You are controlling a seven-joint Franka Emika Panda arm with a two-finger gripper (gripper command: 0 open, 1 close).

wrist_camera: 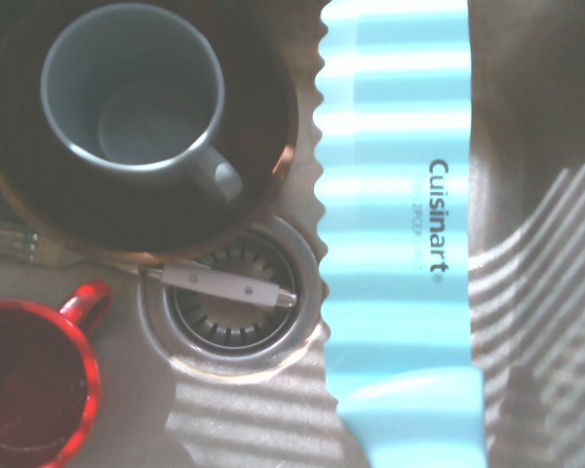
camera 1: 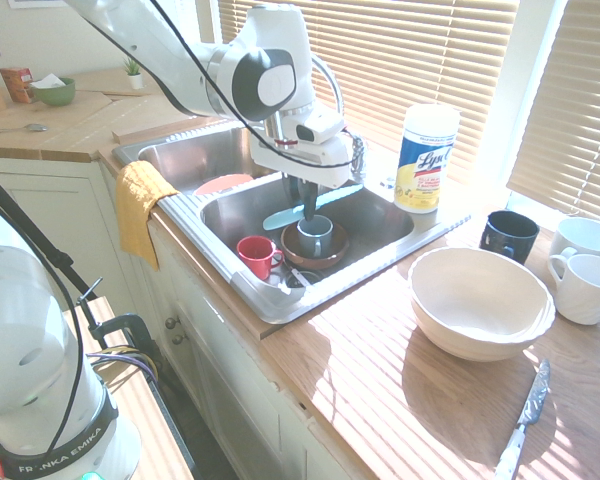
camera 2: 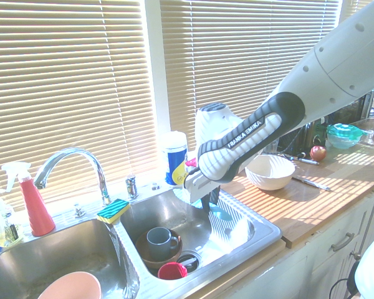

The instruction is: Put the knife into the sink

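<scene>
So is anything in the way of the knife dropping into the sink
Partly. The gripper holds the knife over the sink basin, where a grey mug in a brown bowl sits close below; bare steel lies beside them.
</scene>
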